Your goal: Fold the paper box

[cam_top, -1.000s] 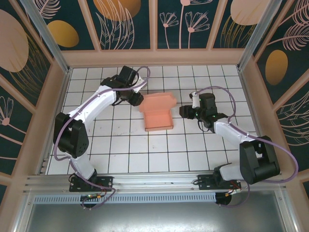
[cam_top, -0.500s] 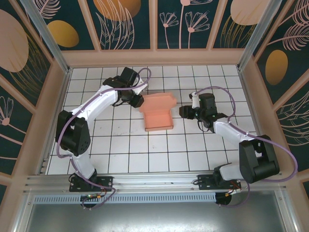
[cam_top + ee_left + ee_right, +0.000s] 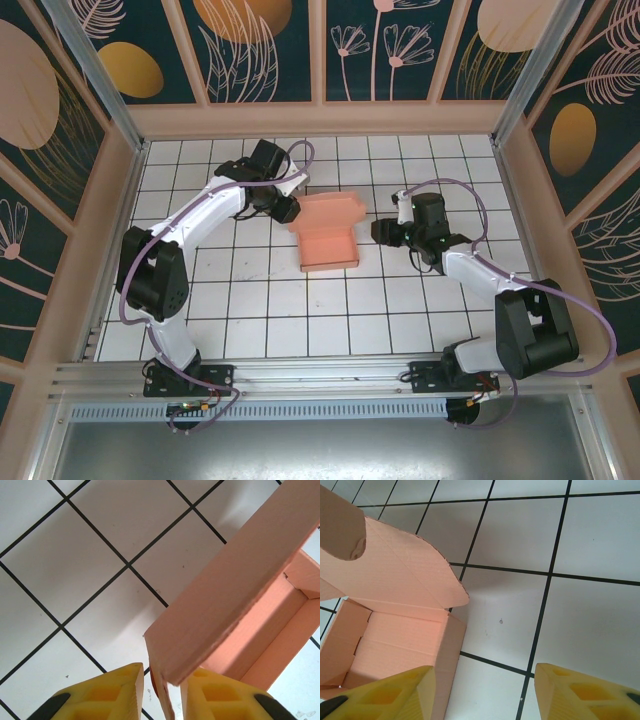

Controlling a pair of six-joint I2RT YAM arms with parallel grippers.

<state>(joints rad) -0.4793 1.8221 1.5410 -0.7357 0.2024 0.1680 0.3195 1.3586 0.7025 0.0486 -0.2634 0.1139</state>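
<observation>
Top external view: I see the paper box [image 3: 325, 238] on the white tiled table [image 3: 250, 320], just above the middle of the frame. Its long axis runs up and down the frame, tilted slightly, and the wider, flapped end points toward the upper edge. The left arm bends at its elbow at mid-left and reaches up and right, bringing the left end effector [image 3: 288, 210] to the box's upper left corner. The right arm angles in from the lower right, and the right end effector [image 3: 380, 232] sits just right of the box, a little apart from it.

Left wrist view: the box [image 3: 235, 595] slants from upper right to lower centre, its open inside at the right. One thin wall edge runs down between the yellow fingers [image 3: 120, 692] of the left end effector [image 3: 161, 697]. They are drawn close on either side of it, but I cannot tell whether they pinch it.

Right wrist view: the box [image 3: 405, 640] lies at lower left with its mouth open and a rounded flap raised above it. The right end effector [image 3: 485, 695] is spread wide over bare tile, and its left finger [image 3: 385, 695] sits just beside the box wall.
</observation>
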